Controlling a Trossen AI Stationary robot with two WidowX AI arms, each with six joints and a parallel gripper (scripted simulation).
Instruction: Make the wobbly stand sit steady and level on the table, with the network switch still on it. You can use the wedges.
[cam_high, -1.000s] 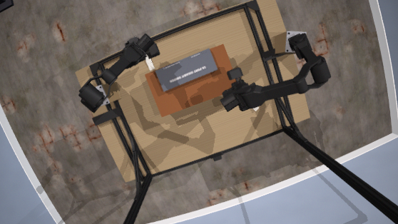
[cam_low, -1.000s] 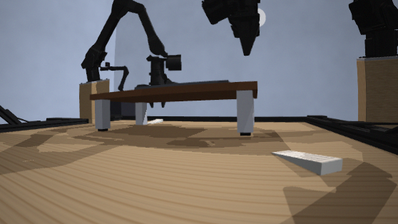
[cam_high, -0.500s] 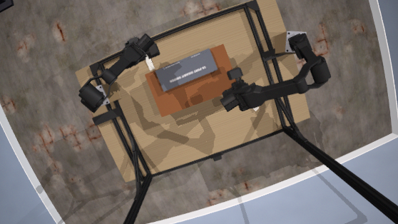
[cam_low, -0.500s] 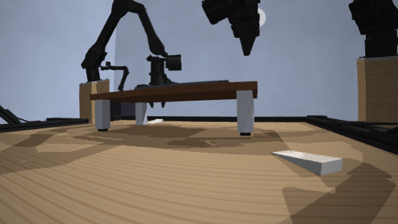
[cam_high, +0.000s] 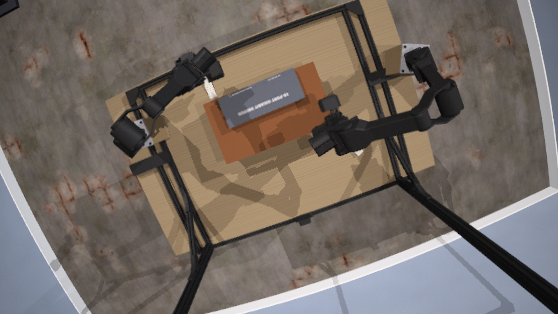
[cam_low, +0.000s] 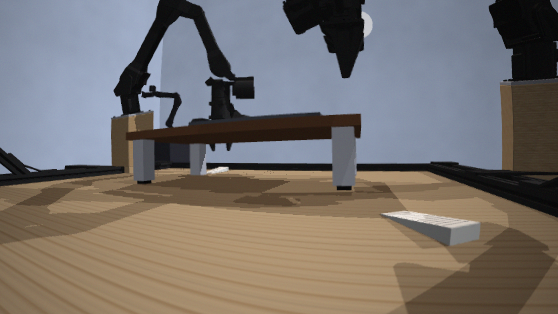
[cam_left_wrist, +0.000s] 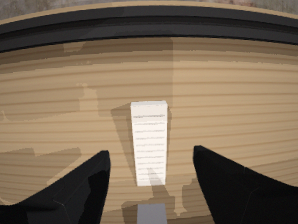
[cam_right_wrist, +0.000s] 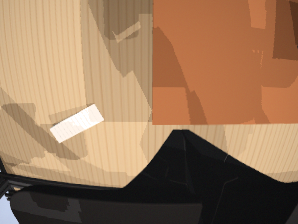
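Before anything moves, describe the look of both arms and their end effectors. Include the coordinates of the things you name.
Both arms are matte black, with chunky joint housings joined by slimmer links; no sleeves show. The left end effector (cam_left_wrist: 151, 155) has two black, angular fingers narrowing to blunt tips. The right end effector (cam_right_wrist: 179, 137) is black too, its fingers tapering likewise. Silvery plates show at both arm bases.

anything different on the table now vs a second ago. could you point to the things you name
Nothing visibly changed. The stand (cam_high: 250, 145) (cam_low: 240, 131), the network switch (cam_high: 262, 97) on it, the wedge by the left gripper (cam_high: 210, 88) (cam_left_wrist: 150, 150) and the wedge by the right gripper (cam_low: 440, 225) (cam_right_wrist: 77, 123) lie as they did, and neither arm has visibly moved.
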